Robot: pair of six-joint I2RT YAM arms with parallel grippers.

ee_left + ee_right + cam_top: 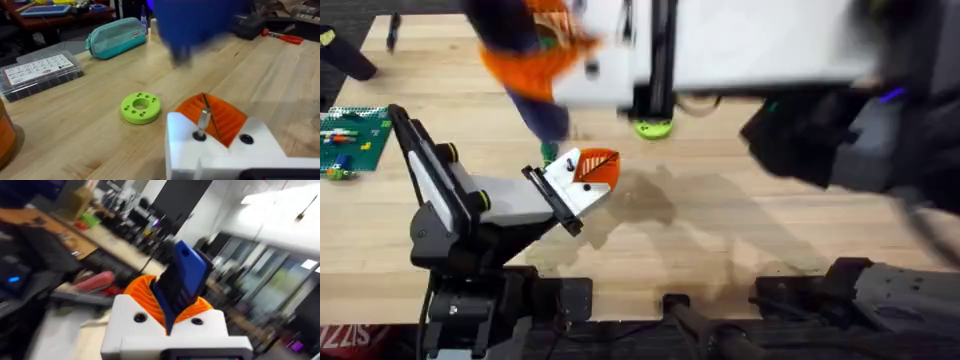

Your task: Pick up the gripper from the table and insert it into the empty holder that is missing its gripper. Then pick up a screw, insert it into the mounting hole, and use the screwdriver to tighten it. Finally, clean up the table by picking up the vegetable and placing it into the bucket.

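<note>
At 11 o'clock of left claw (pixel 592 172), right claw (pixel 170 305) clamps screwdriver (pixel 182 280); left's state: cannot tell. Seat bit square on screw (pixel 202 122) before spinning.

The left hand (pixel 212 131) sits low over the wooden worktop (pixel 90 140), its white holder (pixel 260 145) carrying an orange ribbed gripper (pixel 225 117) with a metal screw (pixel 202 125) standing in the mounting hole. Just beside it lies a green disc (pixel 140 107) (with a hole). A blurred blue screwdriver (pixel 200 25) hangs above. Farther back rest a teal pouch (pixel 114 36) and a clear parts box (pixel 40 72).
</note>
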